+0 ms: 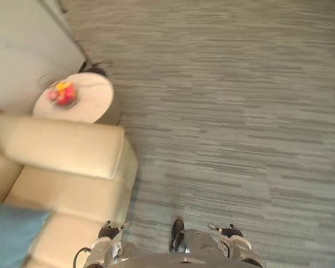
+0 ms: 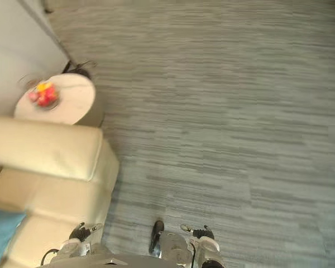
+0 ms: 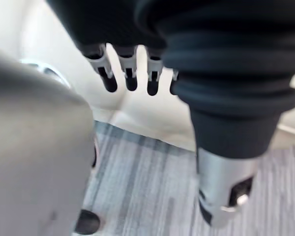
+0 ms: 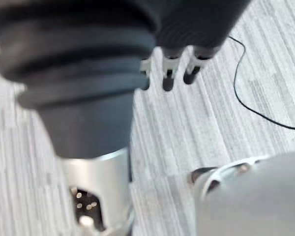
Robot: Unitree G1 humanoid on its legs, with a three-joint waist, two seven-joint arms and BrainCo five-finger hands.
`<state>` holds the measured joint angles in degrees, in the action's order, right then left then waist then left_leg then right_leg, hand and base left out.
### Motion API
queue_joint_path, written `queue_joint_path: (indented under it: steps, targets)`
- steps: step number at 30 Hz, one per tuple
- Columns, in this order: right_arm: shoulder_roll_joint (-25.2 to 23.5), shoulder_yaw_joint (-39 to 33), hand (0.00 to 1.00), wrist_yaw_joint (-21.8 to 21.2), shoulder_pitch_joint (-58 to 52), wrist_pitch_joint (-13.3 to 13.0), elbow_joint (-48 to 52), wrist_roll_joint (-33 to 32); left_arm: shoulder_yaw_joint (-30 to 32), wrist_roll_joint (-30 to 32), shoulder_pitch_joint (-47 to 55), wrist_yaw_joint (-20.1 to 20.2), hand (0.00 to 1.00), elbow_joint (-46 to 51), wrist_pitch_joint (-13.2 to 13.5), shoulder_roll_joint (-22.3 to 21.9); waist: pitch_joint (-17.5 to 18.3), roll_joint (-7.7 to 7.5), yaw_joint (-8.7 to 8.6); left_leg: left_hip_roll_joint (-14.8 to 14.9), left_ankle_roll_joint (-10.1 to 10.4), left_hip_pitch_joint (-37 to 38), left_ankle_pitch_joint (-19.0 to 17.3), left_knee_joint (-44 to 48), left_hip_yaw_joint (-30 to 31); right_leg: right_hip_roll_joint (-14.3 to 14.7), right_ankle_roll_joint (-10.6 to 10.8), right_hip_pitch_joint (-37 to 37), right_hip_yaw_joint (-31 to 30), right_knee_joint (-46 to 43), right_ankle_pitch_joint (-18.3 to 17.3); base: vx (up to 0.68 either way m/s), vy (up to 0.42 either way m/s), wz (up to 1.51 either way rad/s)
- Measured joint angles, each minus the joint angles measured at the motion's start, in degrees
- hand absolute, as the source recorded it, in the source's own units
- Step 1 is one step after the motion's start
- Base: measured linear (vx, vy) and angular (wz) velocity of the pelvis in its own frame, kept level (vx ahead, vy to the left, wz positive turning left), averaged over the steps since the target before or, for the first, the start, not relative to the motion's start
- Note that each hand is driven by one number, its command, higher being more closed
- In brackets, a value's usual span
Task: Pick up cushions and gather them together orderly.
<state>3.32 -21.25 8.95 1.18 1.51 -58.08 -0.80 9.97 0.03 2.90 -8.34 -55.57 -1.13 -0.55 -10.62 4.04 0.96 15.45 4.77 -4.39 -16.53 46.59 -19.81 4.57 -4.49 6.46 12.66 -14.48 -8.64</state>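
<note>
A blue cushion (image 1: 11, 234) lies on the cream sofa (image 1: 72, 167) at the lower left, cut off by the picture's edge. My left hand (image 1: 108, 231) hangs low beside the sofa's front corner, to the right of the cushion and apart from it. In the left wrist view its fingers (image 3: 130, 73) hang straight with nothing in them, the cream sofa (image 3: 152, 115) just past them. My right hand (image 1: 229, 230) hangs over the grey carpet, far from the sofa. Its fingers (image 4: 168, 73) are straight and hold nothing.
A round white side table (image 1: 84, 103) with a bowl of red and yellow fruit (image 1: 63, 93) stands beyond the sofa's arm, against a pale wall (image 1: 22, 50). Grey striped carpet (image 1: 229, 111) stretches ahead and to the right.
</note>
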Motion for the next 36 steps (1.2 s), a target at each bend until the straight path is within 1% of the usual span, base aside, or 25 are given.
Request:
queue_joint_path:
  steps: [1,4,7,9,10,11,12,13,14,16,17,18,19,22,23,24,25,26,27,29,30,32,33,34,36]
  targets:
    - [-0.04,-0.85,0.0,0.01,0.15,-0.01,-1.26,-0.02,-0.08,-0.05,-0.01,0.0,0.0,0.88,0.29,-0.07,-0.27,-0.22,0.86,-2.47,-0.41,-3.21,-0.3,-4.07,3.21,0.45,0.38,-1.97,-2.3,2.29,0.24,0.18,0.033,-1.24]
    - [-0.68,-1.66,0.0,0.05,-1.31,0.28,0.87,-0.07,0.34,-0.57,0.1,-0.14,0.0,3.26,0.45,-0.73,-0.46,-0.31,1.93,-6.02,-0.05,-9.03,0.45,-16.57,7.82,0.41,0.56,-5.12,-4.91,5.35,0.03,0.2,0.062,-0.77]
    - [-0.72,-1.89,0.0,0.09,-1.39,0.49,0.98,-0.05,1.24,-0.6,0.17,-0.19,0.0,4.1,0.54,-1.51,-0.43,-0.33,2.79,-10.01,0.32,-10.83,4.32,-27.22,14.64,0.46,2.47,-6.92,-8.64,5.59,-1.34,0.25,0.097,-0.61]
    - [-1.1,-2.14,0.0,0.07,-1.18,0.56,0.95,-0.04,1.27,-0.96,0.51,-0.31,0.0,5.07,0.55,-1.85,-0.29,-0.54,4.24,-11.3,-2.13,-10.92,7.08,-29.63,18.23,0.65,2.84,-7.56,-12.26,4.25,-3.84,0.3,0.156,-0.99]
    - [-1.4,-2.11,0.0,0.07,-1.19,0.57,1.01,-0.04,1.31,-0.99,0.63,-0.35,0.0,5.15,0.55,-1.73,0.15,-0.81,4.25,-11.43,-2.49,-10.47,7.7,-29.55,18.12,0.65,3.4,-7.61,-13.69,3.14,-5.12,0.5,0.277,-1.06]
    - [-2.27,-1.99,0.0,0.07,-1.75,0.59,1.65,-0.04,1.55,-0.97,1.06,-0.39,0.0,5.39,0.32,-1.52,1.55,-1.24,4.28,-11.67,-2.49,-9.37,10.86,-29.47,16.55,0.02,4.6,-7.11,-15.74,0.37,-7.6,0.45,0.25,-0.81]
    - [-2.37,-1.96,0.0,0.07,-2.39,0.59,2.17,-0.04,1.57,-0.97,1.29,-0.42,0.0,5.43,0.3,-1.39,1.98,-1.95,4.24,-11.77,-2.92,-8.91,11.65,-29.12,15.3,-0.51,5.57,-6.78,-16.59,-1.32,-8.97,0.58,0.299,-1.17]
    - [-3.59,-1.87,0.0,-0.07,-3.92,0.56,3.18,-0.02,1.46,-0.96,1.45,-0.55,0.0,5.26,0.27,-0.33,3.17,-4.17,4.83,-12.17,-4.15,-7.09,8.8,-27.68,10.73,-2.56,8.71,-4.45,-18.36,-8.92,-10.8,0.4,0.201,-0.95]
    - [-3.73,-1.89,0.0,-0.05,-3.84,0.51,3.29,0.03,1.41,-0.96,1.39,-0.74,0.0,5.06,0.24,-0.17,3.2,-4.53,4.85,-12.15,-4.73,-6.28,8.03,-27.38,9.61,-2.92,9.78,-3.5,-18.31,-11.51,-10.64,0.47,0.24,-1.12]
    - [-3.9,-1.32,0.0,-0.11,-2.83,0.33,3.4,-0.01,0.63,-0.96,1.32,-1.17,0.0,4.11,-0.24,0.46,3.2,-4.62,3.89,-11.62,-6.44,-0.99,5.76,-28.11,5.28,-4.8,14.54,0.53,-15.12,-23.06,-8.62,0.39,0.205,-0.95]
    - [-3.89,-1.32,0.0,-0.08,-2.58,0.2,3.23,-0.04,0.44,-0.96,1.3,-1.33,0.0,3.69,-0.25,0.51,3.12,-4.57,4.06,-11.43,-6.52,0.76,5.71,-29.03,3.88,-5.62,14.26,1.28,-13.79,-24.99,-8.73,0.32,0.164,-1.08]
    - [-3.69,-1.17,0.0,-0.11,-1.96,0.06,3.12,-0.03,-0.25,-0.98,1.24,-1.51,0.0,3.01,-0.3,0.68,2.93,-3.98,3.96,-10.71,-6.51,4.2,5.72,-31.05,1.84,-7.57,11.65,1.78,-9.25,-26.3,-9.5,0.28,0.144,-1.14]
    - [-3.16,0.15,0.0,-0.12,-1.18,-0.24,3.0,-0.03,-1.56,-0.98,1.27,-1.62,0.0,2.28,-0.36,1.39,2.4,-2.01,3.52,-9.21,-6.51,8.03,5.73,-33.39,0.01,-9.8,8.34,2.0,-0.34,-23.34,-10.36,0.27,0.119,-1.1]
    - [-3.4,0.92,0.0,-0.15,-0.48,-0.28,2.79,-0.02,-2.55,-0.96,1.04,-1.72,0.0,1.83,-0.35,2.93,3.1,-2.58,3.23,-8.26,-6.46,9.77,5.76,-35.21,-2.36,-10.08,5.21,4.9,8.24,-13.36,-8.16,0.27,0.027,-0.81]
    - [-3.04,0.7,0.0,-0.06,-0.08,-0.25,2.43,-0.04,-2.95,-0.92,0.22,-1.65,0.0,0.73,-0.37,3.33,2.87,-3.09,2.41,-8.37,-6.26,10.53,5.69,-36.56,-4.08,-8.75,4.05,7.54,10.34,-4.57,-2.59,0.32,-0.059,-0.6]
    - [-2.86,0.47,0.0,-0.03,-0.31,-0.15,2.04,-0.04,-3.47,-0.92,0.23,-1.61,0.0,0.19,-0.52,3.38,2.58,-3.42,1.96,-8.82,-4.76,11.74,5.59,-37.34,-5.09,-7.34,2.96,8.33,10.52,2.02,3.79,0.33,-0.073,-0.55]
    - [-2.85,0.27,0.0,0.01,-0.71,-0.12,1.81,-0.06,-3.57,-0.9,0.42,-1.54,0.0,-0.12,-0.55,3.39,2.64,-3.92,1.78,-9.61,-4.03,12.54,5.31,-37.63,-5.35,-7.03,1.67,8.26,10.39,4.88,8.01,0.4,-0.078,-0.56]
    - [-1.79,-0.5,0.0,-0.06,-1.32,-0.17,1.07,-1.29,-2.86,-0.94,0.16,-1.45,0.0,-1.09,-0.75,2.36,2.01,-3.03,1.5,-10.01,-1.06,15.59,3.35,-37.81,-4.72,-6.12,-1.32,7.66,9.72,4.41,14.13,0.31,-0.041,-0.56]
    - [-1.18,-0.48,0.0,0.08,-0.83,-0.17,0.96,-1.34,-2.94,-0.86,0.13,-1.38,0.0,-1.24,-0.73,2.11,1.95,-1.97,1.38,-9.36,-0.98,16.09,3.38,-37.56,-4.51,-5.35,-1.82,7.75,9.27,4.02,14.37,0.28,-0.041,-0.69]
    - [-0.4,-0.78,0.0,0.07,-0.79,-0.22,0.92,-1.75,-3.25,0.23,-0.29,-1.3,0.0,-1.31,-0.71,1.1,1.99,-0.31,0.39,-8.16,-0.03,16.31,3.43,-33.83,-3.58,-3.23,-0.38,7.34,6.68,4.54,10.38,0.24,-0.057,-0.73]
    - [-0.39,-1.55,0.0,0.1,-0.8,-0.31,0.94,-2.03,-3.3,0.27,-0.43,-1.3,0.0,-1.43,-0.75,1.06,1.96,-0.27,0.39,-7.52,0.07,15.44,3.37,-31.5,-3.57,-2.88,-0.3,7.27,6.38,4.52,9.99,0.24,-0.058,-0.61]
    - [-0.79,-2.33,0.0,0.18,-1.26,-0.48,1.1,-3.12,-3.23,0.29,-0.56,-1.32,0.0,-1.28,-0.78,0.72,1.77,-0.42,-0.01,-4.61,0.11,11.22,3.68,-18.77,-2.4,-1.58,-0.28,5.42,5.24,5.49,8.79,0.19,-0.057,-0.33]
    - [-0.93,-1.72,0.0,0.44,-2.61,-0.48,2.46,-3.86,-2.35,0.26,-0.48,-1.35,0.0,-0.2,-0.88,-0.07,1.06,0.09,0.16,-0.68,-2.11,5.08,8.24,-2.38,1.39,0.13,-1.34,2.11,3.98,6.49,7.7,0.19,-0.063,-0.34]
    - [-1.0,-1.29,0.0,0.56,-3.08,-0.48,3.13,-3.98,-2.14,0.25,-0.45,-1.34,0.0,0.36,-0.89,-0.1,0.81,0.31,0.54,0.15,-2.78,3.33,8.51,2.19,2.78,0.76,-1.98,1.19,3.45,6.43,7.08,0.24,-0.041,-0.57]
    - [-1.0,-0.87,0.0,1.58,-3.26,-0.47,3.25,-4.47,-1.78,0.18,-0.29,-1.35,0.0,2.24,-0.83,-0.07,-0.08,-0.05,1.81,-0.48,-2.2,-2.81,6.03,12.19,6.42,1.69,-3.14,-1.62,0.29,6.07,5.33,0.22,0.01,-0.7]
